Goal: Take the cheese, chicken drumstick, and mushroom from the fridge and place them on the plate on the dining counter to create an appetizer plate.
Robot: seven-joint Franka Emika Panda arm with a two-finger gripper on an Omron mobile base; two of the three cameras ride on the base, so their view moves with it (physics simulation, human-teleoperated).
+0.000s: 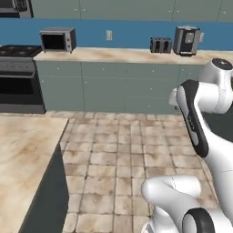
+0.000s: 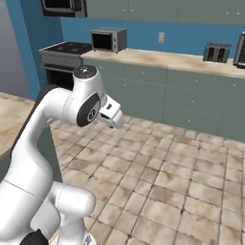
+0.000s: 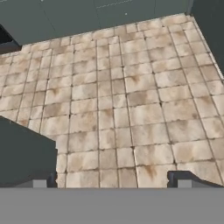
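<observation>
Open tiled floor (image 1: 118, 150) spreads ahead of the arm, free of any obstacle as far as the grey-green base cabinets (image 1: 113, 86) along the back wall. To the left, a marble-topped counter (image 1: 22, 154) with a dark side panel juts in and bounds that side. On the back counter, a microwave (image 1: 57, 39) stands well apart at the left, with the toaster (image 1: 160, 45) and coffee machine (image 1: 186, 40) close together at the right. A stove (image 1: 18, 77) closes the far left end.
</observation>
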